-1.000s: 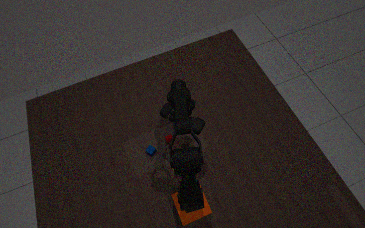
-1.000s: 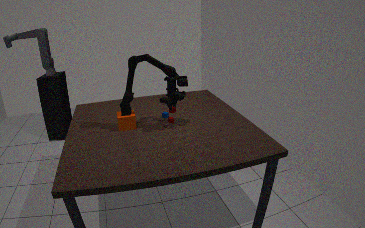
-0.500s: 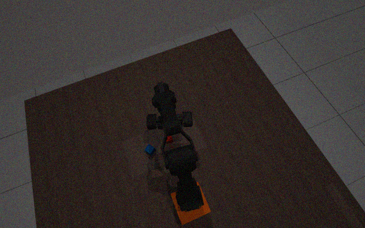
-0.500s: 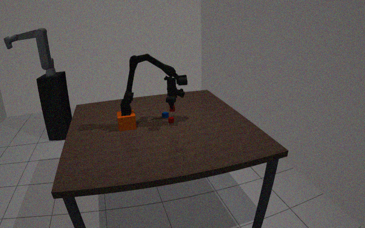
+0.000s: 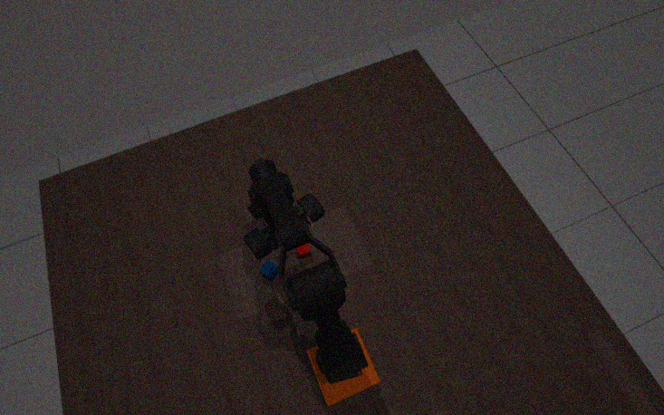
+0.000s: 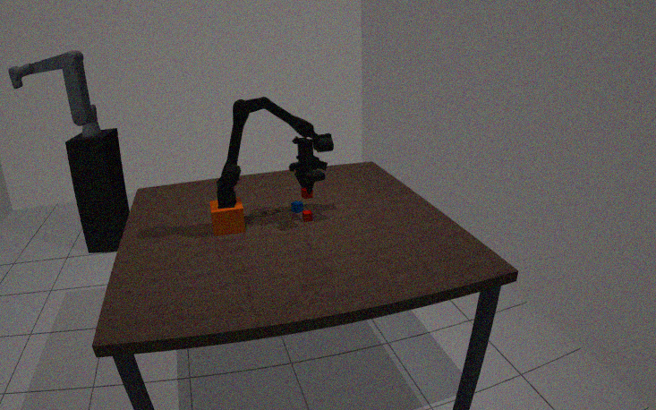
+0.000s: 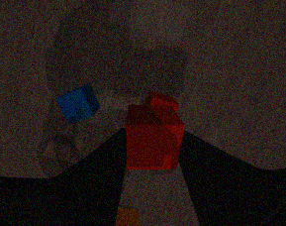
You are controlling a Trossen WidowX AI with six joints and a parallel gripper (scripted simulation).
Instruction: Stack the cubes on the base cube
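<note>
My gripper (image 6: 307,191) (image 7: 150,135) is shut on a red cube (image 6: 307,194) (image 7: 152,147) and holds it well above the table. The held cube looks about level in the wrist view. A second red cube (image 5: 303,250) (image 6: 307,216) (image 7: 162,101) rests on the table; in the wrist view it is partly hidden behind the held one. A blue cube (image 5: 268,269) (image 6: 296,206) (image 7: 77,104) rests on the table close by, turned at an angle, with nothing on top. In the top view the arm hides the held cube and fingertips.
The arm stands on an orange block (image 5: 352,388) (image 6: 228,222) (image 7: 128,217) on the brown table (image 5: 168,232) (image 6: 370,254). Another arm (image 6: 76,89) stands on a black pedestal (image 6: 97,193) beyond the table. The scene is dark and grainy, with arm shadows around the cubes.
</note>
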